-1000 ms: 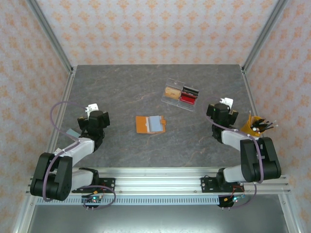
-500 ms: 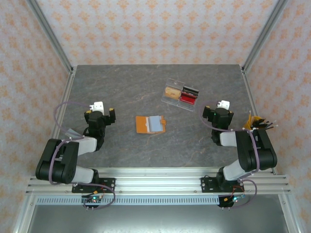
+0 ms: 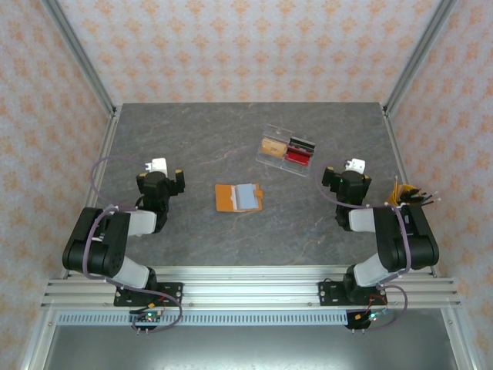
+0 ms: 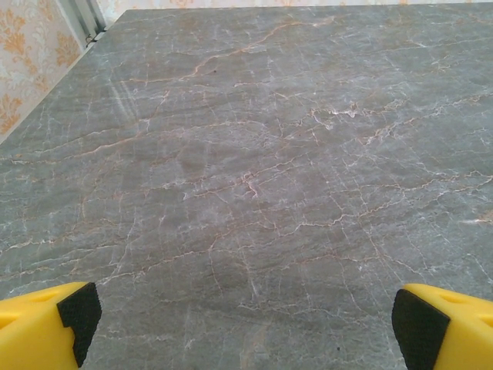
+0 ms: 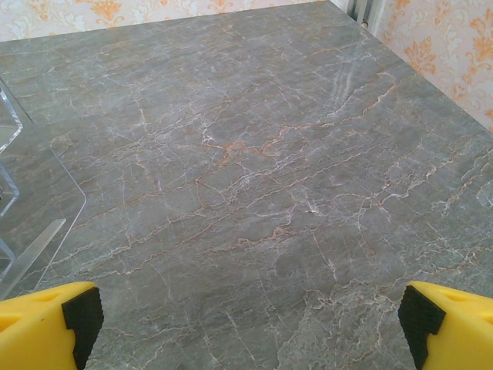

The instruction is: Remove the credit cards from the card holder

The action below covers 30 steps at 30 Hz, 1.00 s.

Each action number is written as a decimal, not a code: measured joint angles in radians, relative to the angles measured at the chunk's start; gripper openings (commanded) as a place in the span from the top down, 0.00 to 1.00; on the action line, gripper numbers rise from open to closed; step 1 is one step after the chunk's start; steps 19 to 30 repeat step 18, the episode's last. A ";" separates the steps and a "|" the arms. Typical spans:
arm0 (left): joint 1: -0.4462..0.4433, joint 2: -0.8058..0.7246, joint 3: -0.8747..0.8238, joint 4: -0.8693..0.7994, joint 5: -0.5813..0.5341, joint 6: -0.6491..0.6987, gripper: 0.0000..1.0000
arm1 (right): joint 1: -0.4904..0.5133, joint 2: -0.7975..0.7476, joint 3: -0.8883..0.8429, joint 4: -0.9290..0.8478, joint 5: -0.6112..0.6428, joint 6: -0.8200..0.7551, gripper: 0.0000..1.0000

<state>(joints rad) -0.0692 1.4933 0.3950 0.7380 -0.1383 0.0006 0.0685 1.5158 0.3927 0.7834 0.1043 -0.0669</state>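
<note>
The grey marbled counter (image 3: 192, 139) takes up most of the booth floor. Both arms are folded low near its six o'clock edge. The left fingers (image 4: 46, 327), at nine o'clock from the middle, are spread wide on nothing, and the right fingers (image 5: 454, 324) at three o'clock are too. A clear case (image 3: 287, 151) lies at one o'clock. The orange wallet (image 3: 225, 199) lies flat dead centre, with pale blue cards (image 3: 245, 197) on its three o'clock side.

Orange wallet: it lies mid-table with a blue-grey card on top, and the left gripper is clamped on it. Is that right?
Not quite. The orange wallet does lie mid-table with the blue-grey card on top, but the left gripper is open and stands apart from it, to its left, holding nothing. The top external view shows this.
</note>
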 measured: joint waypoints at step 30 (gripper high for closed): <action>0.000 0.000 0.009 -0.001 0.005 0.001 0.00 | 0.000 0.002 0.000 0.000 0.000 0.000 0.00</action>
